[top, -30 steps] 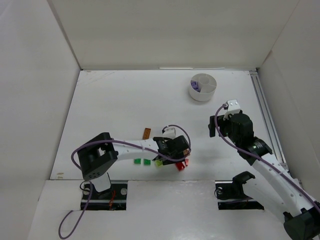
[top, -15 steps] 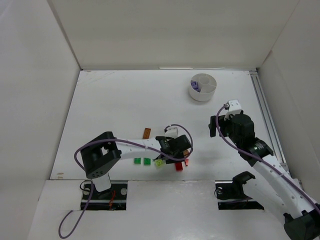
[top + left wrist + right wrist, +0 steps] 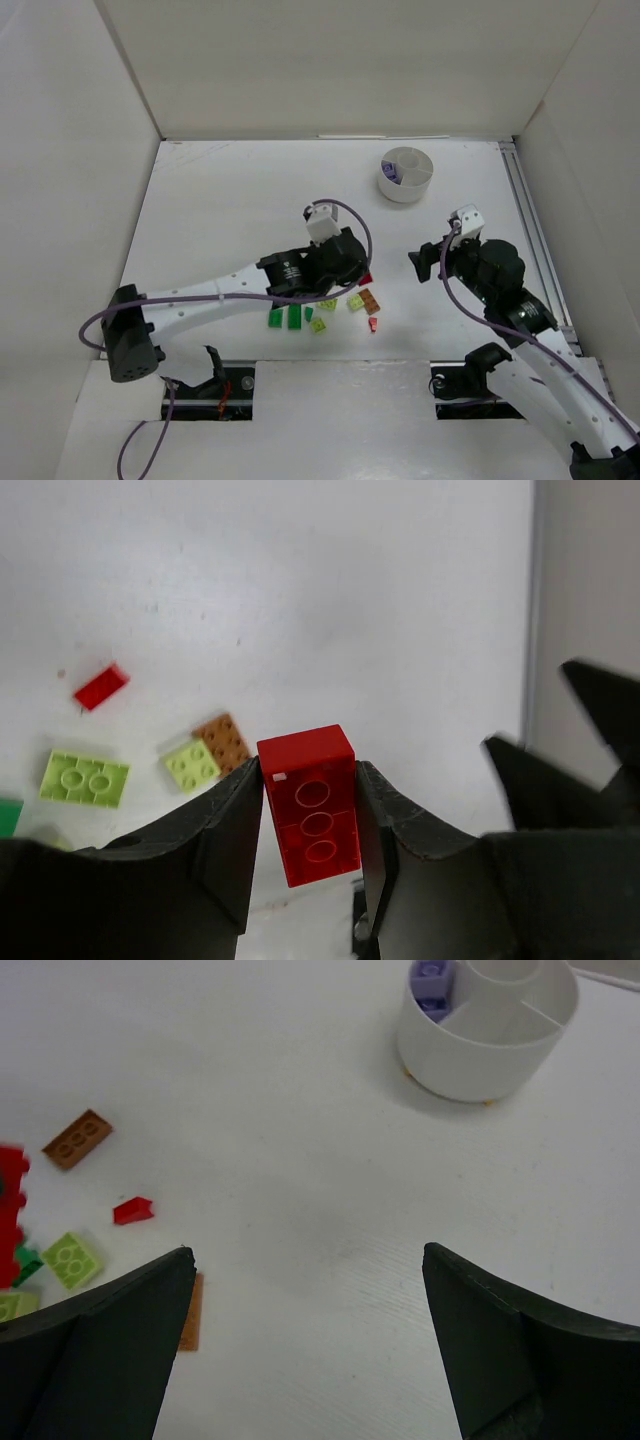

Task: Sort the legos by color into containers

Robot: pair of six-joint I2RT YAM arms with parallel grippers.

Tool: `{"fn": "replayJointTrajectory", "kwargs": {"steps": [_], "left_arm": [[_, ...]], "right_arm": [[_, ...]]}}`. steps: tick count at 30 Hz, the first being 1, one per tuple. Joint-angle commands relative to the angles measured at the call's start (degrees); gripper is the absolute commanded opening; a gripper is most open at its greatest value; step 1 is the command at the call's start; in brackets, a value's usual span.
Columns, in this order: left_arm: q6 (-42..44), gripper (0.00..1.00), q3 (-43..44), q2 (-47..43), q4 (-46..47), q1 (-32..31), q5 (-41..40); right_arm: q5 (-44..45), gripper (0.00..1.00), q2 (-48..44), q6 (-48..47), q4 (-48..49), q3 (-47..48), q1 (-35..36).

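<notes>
My left gripper point(image 3: 358, 276) is shut on a red brick point(image 3: 308, 805) and holds it above the table, beside the scattered legos; the brick's tip shows in the top view point(image 3: 366, 279). Below it lie dark green bricks point(image 3: 294, 317), lime plates point(image 3: 85, 778), an orange-brown plate point(image 3: 224, 739) and a small red piece point(image 3: 100, 686). The round white dish point(image 3: 406, 186) stands at the back, right of centre, with purple bricks point(image 3: 392, 172) in one compartment. My right gripper point(image 3: 424, 259) is open and empty over bare table, between the pile and the dish point(image 3: 487, 1050).
White walls close in the table on the left, back and right. A metal rail point(image 3: 528, 230) runs along the right edge. An orange-brown brick point(image 3: 77, 1139) lies under the left arm, and a thin orange-brown plate point(image 3: 190, 1312) lies near the right gripper point(image 3: 307, 1252).
My left gripper has lifted the red brick off the pile and carried it toward the far side. Several legos it covered now show. The right gripper has barely moved.
</notes>
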Motion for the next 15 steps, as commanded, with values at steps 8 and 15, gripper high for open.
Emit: {"fn": "replayJointTrajectory", "kwargs": {"steps": [8, 15], "left_arm": [[5.58, 0.29, 4.38, -6.66, 7.91, 5.50, -10.47], [7.16, 0.29, 3.85, -8.59, 12.30, 6.03, -11.00]], "right_arm": [[-23.30, 1.00, 6.29, -7.83, 14.97, 5.44, 10.08], [-21.11, 1.00, 14.64, -6.08, 18.75, 11.42, 14.84]]}}
